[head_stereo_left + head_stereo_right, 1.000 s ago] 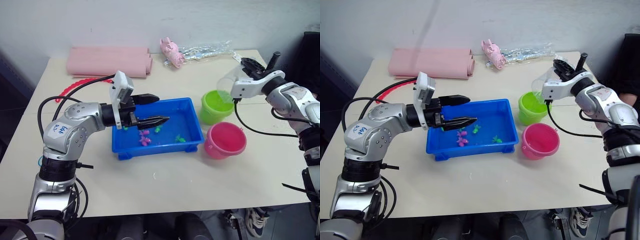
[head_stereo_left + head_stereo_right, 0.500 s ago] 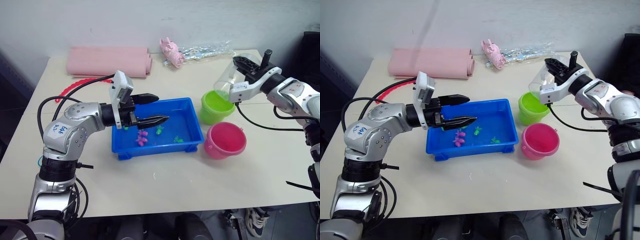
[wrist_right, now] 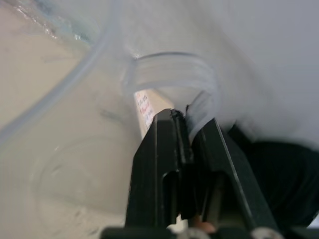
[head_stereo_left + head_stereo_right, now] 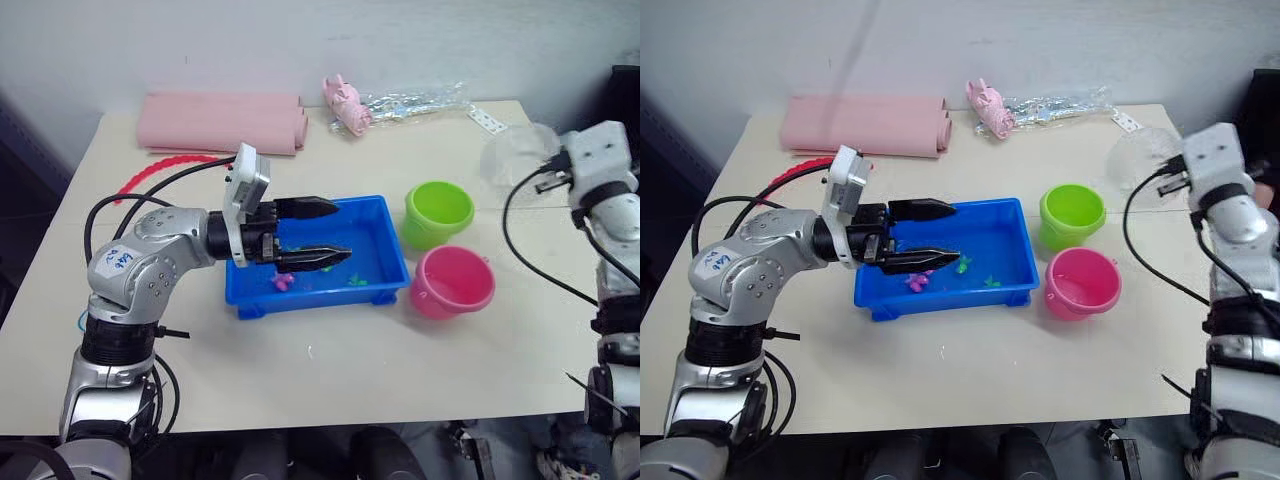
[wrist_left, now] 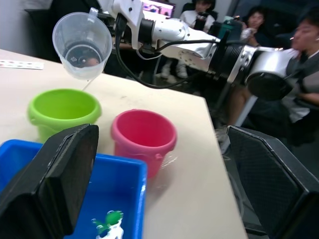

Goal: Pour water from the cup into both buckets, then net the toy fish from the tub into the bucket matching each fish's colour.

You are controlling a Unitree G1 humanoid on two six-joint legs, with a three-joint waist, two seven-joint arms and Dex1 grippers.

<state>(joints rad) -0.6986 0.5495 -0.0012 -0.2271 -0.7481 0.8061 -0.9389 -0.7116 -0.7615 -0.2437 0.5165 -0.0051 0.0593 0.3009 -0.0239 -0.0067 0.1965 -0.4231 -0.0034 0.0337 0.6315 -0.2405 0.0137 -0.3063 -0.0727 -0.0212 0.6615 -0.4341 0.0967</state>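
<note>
My right gripper [image 3: 187,130] was clenched on the small handle of the clear plastic measuring cup [image 4: 517,160], held at the table's three o'clock edge beyond the lime green round bucket [image 4: 438,212]. My left gripper [image 4: 328,232] gaped, released, over the shallow blue tub [image 4: 370,210].

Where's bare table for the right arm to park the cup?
The cup is pinched by the right gripper over the table's right edge. Free: the front strip before the tub and pink bucket, and the patch behind the green bucket. Crowded: tub and buckets, with the open left gripper over the tub.
</note>
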